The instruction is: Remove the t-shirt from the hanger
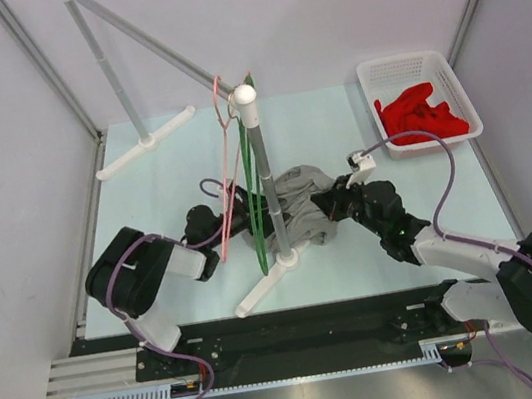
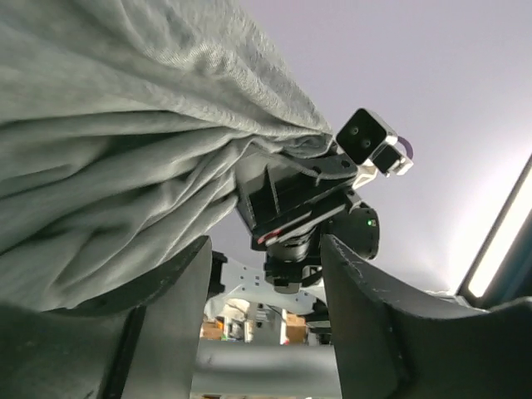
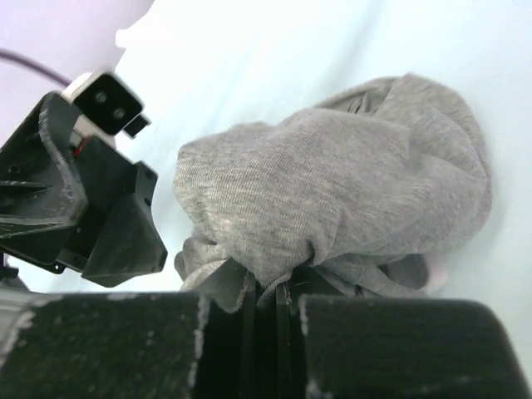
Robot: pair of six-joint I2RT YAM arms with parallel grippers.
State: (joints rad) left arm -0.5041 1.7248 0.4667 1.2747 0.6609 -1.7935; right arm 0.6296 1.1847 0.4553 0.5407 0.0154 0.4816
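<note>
**T-shirt** (image 3: 349,183): grey and bunched into a heap. It is held up over the desk (image 1: 146,208) at 3 o'clock of the stand (image 1: 263,169), close against its pole.

**Right gripper** (image 3: 266,287): pressed together, pinching a fold at the near edge of the heap.

**Left gripper** (image 2: 266,245): spread, holding nothing. It sits at 9 o'clock of the pole and points toward the shirt, with cloth draped past one finger.

**Green hanger** (image 1: 255,196) and **pink hanger** (image 1: 226,160): both hang from the top of the stand, and both look bare along their visible lengths.

**Basket** (image 1: 463,92): at 1 o'clock on the desk, holding a red cloth (image 1: 420,114).

**Progress:** the shirt appears to be off the green hanger or very nearly so. Whether a last hem is hooked on the wire cannot be told. What seems left is to draw the bundle clear toward 3 o'clock and let go of it.
</note>
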